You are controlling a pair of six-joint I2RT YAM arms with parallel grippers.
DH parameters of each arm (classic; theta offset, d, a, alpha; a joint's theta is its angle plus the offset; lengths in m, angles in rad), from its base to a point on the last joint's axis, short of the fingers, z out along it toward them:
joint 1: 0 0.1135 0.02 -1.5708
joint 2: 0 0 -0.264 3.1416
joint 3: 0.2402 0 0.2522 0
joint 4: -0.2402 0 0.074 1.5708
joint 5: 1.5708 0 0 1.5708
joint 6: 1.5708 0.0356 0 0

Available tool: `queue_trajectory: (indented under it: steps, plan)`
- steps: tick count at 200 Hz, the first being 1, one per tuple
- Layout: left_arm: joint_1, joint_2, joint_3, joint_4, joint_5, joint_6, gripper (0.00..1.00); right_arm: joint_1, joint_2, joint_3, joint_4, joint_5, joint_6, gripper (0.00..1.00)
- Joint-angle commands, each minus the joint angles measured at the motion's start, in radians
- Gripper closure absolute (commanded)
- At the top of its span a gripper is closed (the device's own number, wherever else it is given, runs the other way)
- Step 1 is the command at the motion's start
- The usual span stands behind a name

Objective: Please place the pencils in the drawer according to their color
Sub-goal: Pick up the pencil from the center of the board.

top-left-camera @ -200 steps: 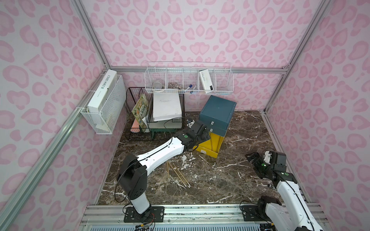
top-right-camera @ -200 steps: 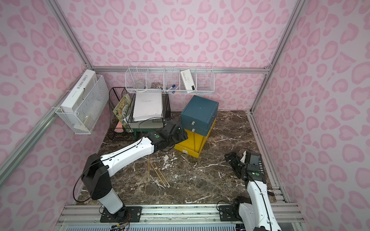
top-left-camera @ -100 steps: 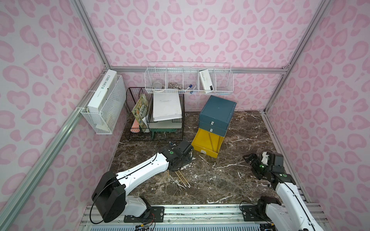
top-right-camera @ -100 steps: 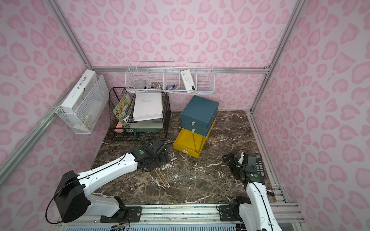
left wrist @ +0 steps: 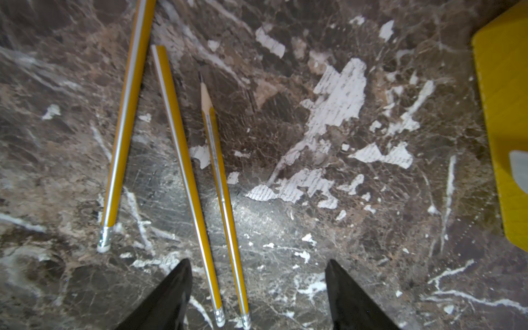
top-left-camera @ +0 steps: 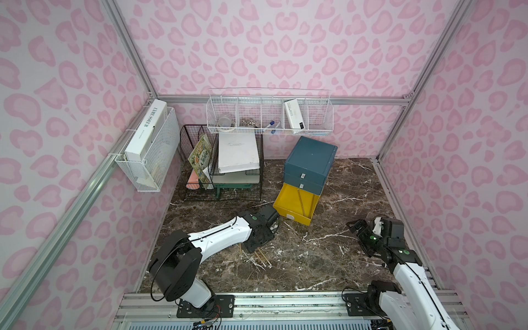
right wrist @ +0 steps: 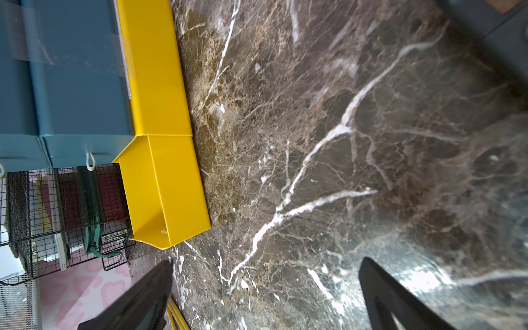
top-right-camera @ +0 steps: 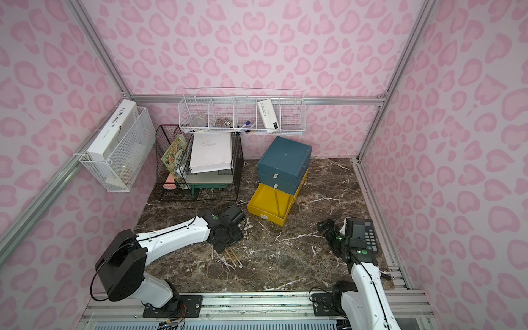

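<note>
Three yellow pencils (left wrist: pixel 183 160) lie side by side on the dark marble table, showing in both top views just past the left wrist (top-left-camera: pixel 261 257). My left gripper (left wrist: pixel 257 265) hangs open just above them. The eraser ends of two pencils lie between its fingers (left wrist: pixel 171 294), apart from both; the third pencil (left wrist: pixel 125 114) lies outside. The teal drawer cabinet (top-left-camera: pixel 310 163) has its lowest yellow drawer (top-left-camera: pixel 295 205) pulled out with one pencil (top-left-camera: pixel 300 200) inside. My right gripper (right wrist: pixel 267 264) is open and empty, low at the right of the table (top-left-camera: pixel 355 228).
A black wire file rack (top-left-camera: pixel 223 171) with papers and a book stands at the back left, beside the cabinet. White wire baskets hang on the back wall (top-left-camera: pixel 268 117) and the left wall (top-left-camera: pixel 148 151). A dark calculator (top-right-camera: pixel 371 237) lies by the right arm.
My left arm has drawn back from the open yellow drawer and come down over the pencils on the table. The right arm has hardly moved.
</note>
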Motion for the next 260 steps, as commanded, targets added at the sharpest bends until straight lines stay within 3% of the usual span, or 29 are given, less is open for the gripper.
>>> queue_trajectory:
  steps: [1, 143, 218, 260]
  plan:
    - [0.000, 0.018, -0.002, 0.013, 0.002, -0.011, 0.28, 0.002, -0.002, 0.006, -0.007, 0.012, 0.003, 0.00]
    - [-0.001, 0.134, -0.035, 0.151, 0.046, -0.011, 0.32, 0.002, 0.008, 0.035, -0.029, 0.023, -0.017, 0.00]
    - [-0.067, 0.253, 0.068, 0.200, 0.063, -0.010, 0.56, 0.001, 0.005, 0.051, -0.045, 0.033, -0.023, 0.00]
    - [-0.101, 0.308, 0.106, 0.212, 0.074, -0.014, 0.78, -0.001, 0.005, 0.059, -0.053, 0.037, -0.031, 0.00]
